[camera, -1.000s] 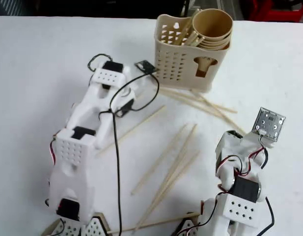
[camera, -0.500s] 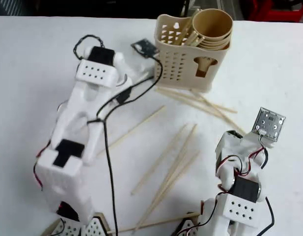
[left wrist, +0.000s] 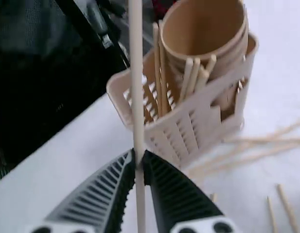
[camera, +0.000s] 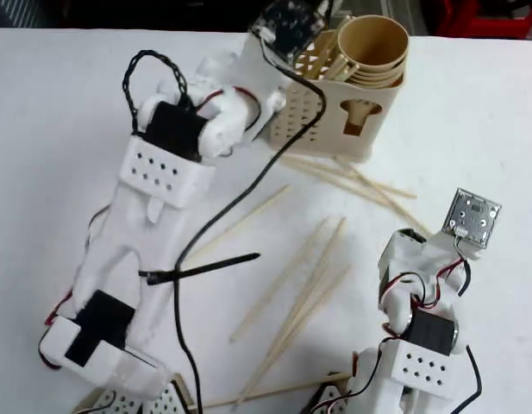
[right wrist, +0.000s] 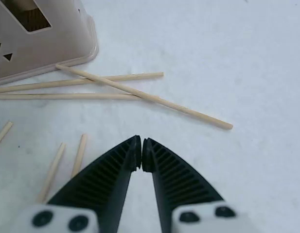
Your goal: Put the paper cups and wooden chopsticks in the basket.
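The beige slotted basket (camera: 313, 112) stands at the table's far side, with stacked paper cups (camera: 373, 47) and some chopsticks inside. My left gripper (left wrist: 139, 159) is shut on one wooden chopstick (left wrist: 135, 73), held beside the basket's (left wrist: 188, 131) near corner; the stick's far end reaches past the rim next to the cups (left wrist: 203, 24). Several loose chopsticks (camera: 287, 280) lie on the table between the arms. My right gripper (right wrist: 141, 148) hangs shut and empty over the table, near three crossed chopsticks (right wrist: 145, 97) in front of the basket.
A black cable (camera: 248, 198) runs from the left arm across the table. One chopstick (camera: 274, 392) lies close to the arm bases at the front edge. White tabletop (camera: 59, 103) is bare at the left.
The left arm has risen from the table and swung toward the basket's left corner, carrying the chopstick. The right arm has stayed still.
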Controlling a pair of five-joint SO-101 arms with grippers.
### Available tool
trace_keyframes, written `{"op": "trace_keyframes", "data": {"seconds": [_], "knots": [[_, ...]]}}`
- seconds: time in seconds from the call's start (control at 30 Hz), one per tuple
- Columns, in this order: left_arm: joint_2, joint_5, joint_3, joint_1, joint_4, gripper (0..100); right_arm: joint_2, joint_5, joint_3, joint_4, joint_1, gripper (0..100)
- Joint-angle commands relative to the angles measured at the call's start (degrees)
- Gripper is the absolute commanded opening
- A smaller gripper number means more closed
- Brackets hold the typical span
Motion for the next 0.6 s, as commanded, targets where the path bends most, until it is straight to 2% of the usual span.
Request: {"op": "trace_keyframes", "data": {"seconds": [0.0,0.23,0.37,0.57], "knots": [[-3.2,4.7,-0.6,1.3,-16.7,2,-1.3,0.1,-0.3,-1.1,0.7,2.1],[-3.1,8.8,-0.5,2.2,-35.5,2,-1.3,0.1,-0.3,-1.1,0.7,2.1],[-2.2,9.2,-0.5,4.4,-40.7,2,-1.3,0.1,-0.3,-1.1,0.7,2.1],[5.8,9.0,-1.1,6.1,-46.3,2,-1.3,0.1,-0.3,-1.1,0.7,2.1]]}}
